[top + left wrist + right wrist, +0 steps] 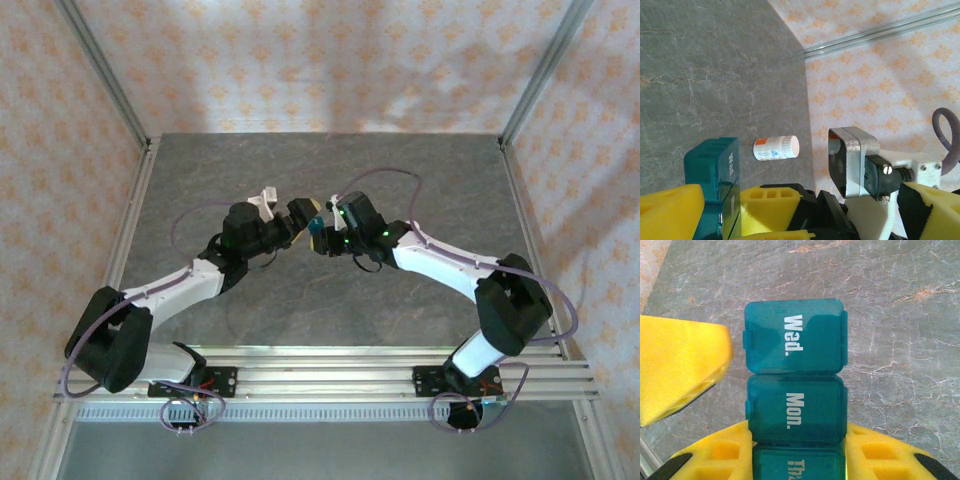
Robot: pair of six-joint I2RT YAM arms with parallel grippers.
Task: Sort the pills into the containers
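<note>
Both arms are seen converged over the middle of the table (400,170). The pill box (795,337) is gripped by the right gripper (797,430), whose jaws are closed against its two long sides at the compartment marked "Mon."; the compartment marked "Wed." projects beyond them, and a third label is cut off at the frame edge. The visible lids are noted as shut. The left gripper (300,215) is found with its jaws spread wide; one of its fingers (680,365) is observed just beside the "Wed." end, apart from it. The box is held up clear of the table. A white bottle (776,148) is recorded standing upright on the table, away from the wall.
</note>
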